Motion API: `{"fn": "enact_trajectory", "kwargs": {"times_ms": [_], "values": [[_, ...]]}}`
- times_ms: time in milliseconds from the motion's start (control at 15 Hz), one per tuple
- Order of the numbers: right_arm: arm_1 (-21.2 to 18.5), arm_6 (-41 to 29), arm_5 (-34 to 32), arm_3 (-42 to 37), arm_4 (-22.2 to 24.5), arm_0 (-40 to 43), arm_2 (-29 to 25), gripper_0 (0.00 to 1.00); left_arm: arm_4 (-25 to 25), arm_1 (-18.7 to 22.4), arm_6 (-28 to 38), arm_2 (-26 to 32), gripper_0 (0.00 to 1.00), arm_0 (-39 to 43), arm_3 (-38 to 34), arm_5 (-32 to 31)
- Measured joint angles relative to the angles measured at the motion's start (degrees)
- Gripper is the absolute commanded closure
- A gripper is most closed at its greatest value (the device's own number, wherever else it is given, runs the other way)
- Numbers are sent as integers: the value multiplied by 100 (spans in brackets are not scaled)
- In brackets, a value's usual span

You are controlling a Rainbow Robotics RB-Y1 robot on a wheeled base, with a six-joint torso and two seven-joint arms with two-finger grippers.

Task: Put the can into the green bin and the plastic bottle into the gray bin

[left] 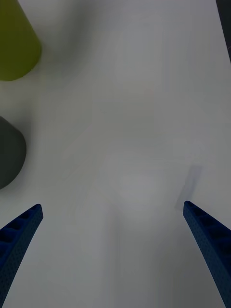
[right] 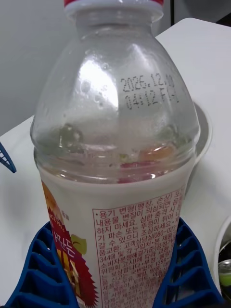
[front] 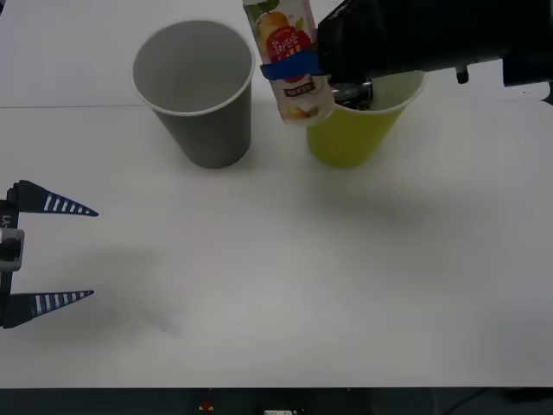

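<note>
My right gripper [front: 290, 67] is shut on the plastic bottle [front: 287, 54], a clear bottle with a red cap and a white and red label. It holds the bottle upright in the air, between the gray bin [front: 199, 95] and the green bin [front: 354, 130]. In the right wrist view the blue fingers [right: 190, 269] clamp the bottle [right: 120, 144] at its label, and the gray bin's rim [right: 206, 130] shows behind it. A dark, silvery shape [front: 352, 92] lies inside the green bin under my right arm; I cannot tell whether it is the can. My left gripper [front: 91, 253] stands open at the table's left edge.
The white table [front: 276, 285] stretches bare in front of both bins. In the left wrist view the green bin [left: 14, 43] and the gray bin [left: 9, 151] stand off to one side, beyond my open left gripper [left: 111, 206].
</note>
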Motion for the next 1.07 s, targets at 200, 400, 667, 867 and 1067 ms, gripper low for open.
{"fn": "enact_trajectory", "kwargs": {"times_ms": [200, 400, 667, 867, 1067], "values": [[511, 16, 0, 886, 536, -723, 432, 100, 0, 0, 0, 0, 0, 0, 0, 0], [1073, 158, 9, 1841, 959, -1359, 644, 100, 0, 0, 0, 0, 0, 0, 0, 0], [1723, 549, 469, 3141, 1261, -2028, 808, 100, 0, 0, 0, 0, 0, 0, 0, 0], [1953, 660, 1315, 3853, 1365, -2251, 1267, 100, 0, 0, 0, 0, 0, 0, 0, 0], [2148, 926, 1795, 4354, 1411, -2347, 1475, 100, 0, 0, 0, 0, 0, 0, 0, 0]]}}
